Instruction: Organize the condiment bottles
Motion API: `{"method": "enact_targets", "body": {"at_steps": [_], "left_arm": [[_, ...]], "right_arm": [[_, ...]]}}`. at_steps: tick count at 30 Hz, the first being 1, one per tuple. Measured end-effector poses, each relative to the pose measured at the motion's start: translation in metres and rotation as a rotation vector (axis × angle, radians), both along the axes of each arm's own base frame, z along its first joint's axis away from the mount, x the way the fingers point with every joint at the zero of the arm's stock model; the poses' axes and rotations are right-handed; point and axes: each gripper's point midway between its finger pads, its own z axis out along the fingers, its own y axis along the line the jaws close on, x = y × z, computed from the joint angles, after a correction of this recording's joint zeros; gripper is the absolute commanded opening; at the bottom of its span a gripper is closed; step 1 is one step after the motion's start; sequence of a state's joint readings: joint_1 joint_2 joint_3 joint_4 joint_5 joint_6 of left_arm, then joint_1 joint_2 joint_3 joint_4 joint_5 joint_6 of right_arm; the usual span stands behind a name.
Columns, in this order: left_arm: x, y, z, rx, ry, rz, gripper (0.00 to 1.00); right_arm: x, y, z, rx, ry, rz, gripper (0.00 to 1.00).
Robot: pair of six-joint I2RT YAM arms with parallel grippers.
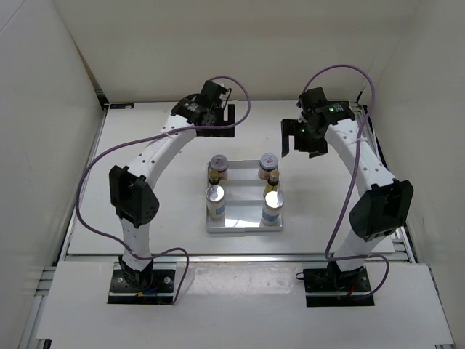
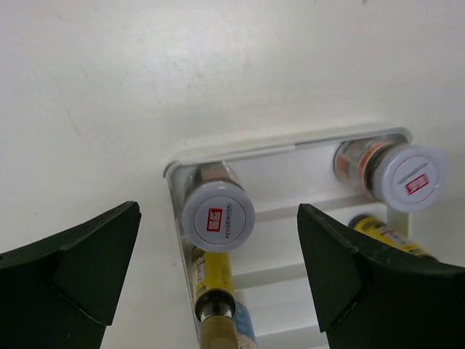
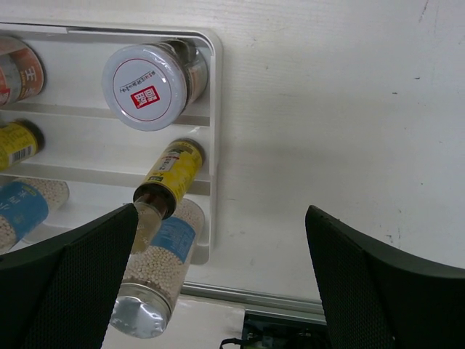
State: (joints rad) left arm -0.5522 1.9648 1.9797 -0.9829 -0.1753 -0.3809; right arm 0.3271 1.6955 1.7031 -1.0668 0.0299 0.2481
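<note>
Six small condiment bottles (image 1: 215, 196) stand paired on a white stepped plastic tray (image 1: 243, 227), mid white table (image 1: 145, 211). Left hand (image 1: 221, 120) and right hand (image 1: 301, 142) both wide, empty, beyond the tray's far end. Bottles likely light, rigid, slick; grip the body below the cap.

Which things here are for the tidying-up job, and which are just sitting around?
For the job: left jar, right jar, left dropper, right dropper, left silver-capped bottle, right silver-capped bottle, white stepped tray.
Just there: purple cables, table.
</note>
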Motion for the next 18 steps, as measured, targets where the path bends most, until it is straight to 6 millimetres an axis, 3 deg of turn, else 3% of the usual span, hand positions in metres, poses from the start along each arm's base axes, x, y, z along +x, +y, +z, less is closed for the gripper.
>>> {"method": "enact_targets", "body": {"at_steps": [5,8,10,12,14,18], "left_arm": [[0.003,0.027,0.071,0.027,-0.191,0.064,1.00],[-0.011,0.063,0.119,0.054,-0.338,0.122,1.00],[-0.031,0.094,0.145,0.053,-0.439,0.159,1.00],[-0.053,0.126,0.150,0.066,-0.505,0.200,1.00],[-0.076,0.156,0.143,0.081,-0.553,0.244,1.00],[-0.113,0.178,0.094,0.078,-0.626,0.238,1.00]], "right_arm": [[0.002,-0.008,0.006,-0.025,-0.026,-0.053,0.99],[0.000,-0.014,0.021,-0.028,-0.076,-0.086,0.99],[-0.005,-0.018,0.038,-0.012,-0.129,-0.099,0.99],[-0.012,-0.022,0.049,0.003,-0.174,-0.104,0.99],[-0.024,-0.027,0.057,0.017,-0.210,-0.107,0.99],[-0.043,-0.034,0.062,0.028,-0.245,-0.107,0.99]]}}
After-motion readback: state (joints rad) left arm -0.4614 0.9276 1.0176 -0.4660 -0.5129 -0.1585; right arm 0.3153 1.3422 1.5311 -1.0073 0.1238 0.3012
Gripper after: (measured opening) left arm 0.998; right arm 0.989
